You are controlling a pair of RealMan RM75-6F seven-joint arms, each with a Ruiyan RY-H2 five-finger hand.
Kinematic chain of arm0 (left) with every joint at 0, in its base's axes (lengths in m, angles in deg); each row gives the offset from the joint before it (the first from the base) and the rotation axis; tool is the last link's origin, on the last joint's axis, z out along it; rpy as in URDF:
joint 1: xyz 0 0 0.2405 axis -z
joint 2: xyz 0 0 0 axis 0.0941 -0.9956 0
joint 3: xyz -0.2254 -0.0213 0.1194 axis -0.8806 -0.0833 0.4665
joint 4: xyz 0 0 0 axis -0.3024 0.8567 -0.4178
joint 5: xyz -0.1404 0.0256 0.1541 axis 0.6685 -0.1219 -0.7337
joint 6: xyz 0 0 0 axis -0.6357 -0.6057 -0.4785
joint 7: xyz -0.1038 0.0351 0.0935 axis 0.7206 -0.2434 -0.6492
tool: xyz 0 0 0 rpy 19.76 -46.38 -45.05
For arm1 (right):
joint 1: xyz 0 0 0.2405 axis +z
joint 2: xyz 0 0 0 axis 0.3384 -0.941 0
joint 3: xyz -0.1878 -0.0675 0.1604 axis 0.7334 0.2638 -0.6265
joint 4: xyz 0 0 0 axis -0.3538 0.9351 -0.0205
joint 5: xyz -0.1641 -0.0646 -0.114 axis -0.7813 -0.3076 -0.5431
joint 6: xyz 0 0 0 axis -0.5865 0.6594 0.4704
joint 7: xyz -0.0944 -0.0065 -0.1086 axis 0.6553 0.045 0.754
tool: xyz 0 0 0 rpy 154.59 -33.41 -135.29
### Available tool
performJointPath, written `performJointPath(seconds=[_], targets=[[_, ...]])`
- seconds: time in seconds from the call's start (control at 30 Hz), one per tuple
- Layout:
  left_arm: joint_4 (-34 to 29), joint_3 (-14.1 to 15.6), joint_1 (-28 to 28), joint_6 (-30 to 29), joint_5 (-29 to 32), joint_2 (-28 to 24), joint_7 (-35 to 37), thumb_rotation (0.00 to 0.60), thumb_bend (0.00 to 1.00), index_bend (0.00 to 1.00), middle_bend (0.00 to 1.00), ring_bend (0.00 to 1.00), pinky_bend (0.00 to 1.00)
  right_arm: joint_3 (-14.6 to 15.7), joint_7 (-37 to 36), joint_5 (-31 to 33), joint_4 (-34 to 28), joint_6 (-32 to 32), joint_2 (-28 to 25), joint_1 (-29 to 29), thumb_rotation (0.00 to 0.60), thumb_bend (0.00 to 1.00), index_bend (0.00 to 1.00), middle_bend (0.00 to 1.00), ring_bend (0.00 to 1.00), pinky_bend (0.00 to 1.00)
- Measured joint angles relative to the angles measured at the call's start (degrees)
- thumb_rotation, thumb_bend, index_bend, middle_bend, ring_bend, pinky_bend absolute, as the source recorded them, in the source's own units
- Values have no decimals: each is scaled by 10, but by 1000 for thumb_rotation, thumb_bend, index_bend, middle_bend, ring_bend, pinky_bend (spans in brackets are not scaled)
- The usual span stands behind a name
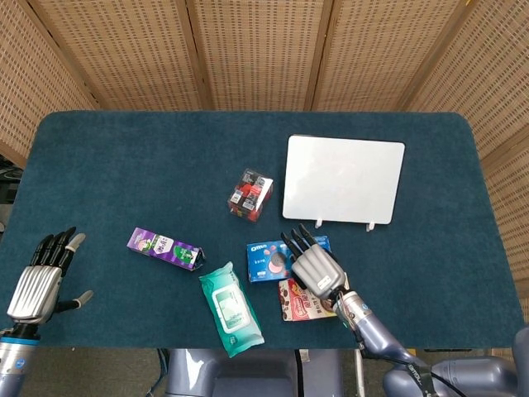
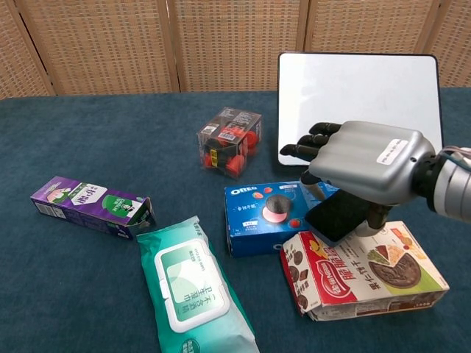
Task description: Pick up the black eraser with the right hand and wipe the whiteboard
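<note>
The black eraser [image 2: 337, 215] lies tilted across the blue Oreo box [image 2: 265, 217] and the red biscuit box [image 2: 364, 273]. My right hand [image 2: 364, 162] hovers palm down right over it, fingers stretched forward and apart, thumb hanging by the eraser's right end; I see no grip on it. In the head view this right hand [image 1: 316, 269] covers the eraser. The whiteboard [image 2: 359, 95] stands propped just behind; from above the whiteboard [image 1: 343, 179] is blank. My left hand [image 1: 37, 281] hovers open at the table's near left edge.
A green wet-wipes pack [image 2: 190, 287] lies left of the boxes. Further left lies a purple carton [image 2: 88, 204], with a clear box of red items [image 2: 230, 141] behind. The blue cloth table [image 1: 124, 165] spreads to the wicker screens at the back.
</note>
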Motion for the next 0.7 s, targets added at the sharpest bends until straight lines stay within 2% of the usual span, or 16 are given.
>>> performJointPath(seconds=[0.7], targets=[[0,-1,-1,-3,-1,-2,4,600,177,0,0,0,0,13,-6,0,13,15,12,6,600,0,538,0,0,0]])
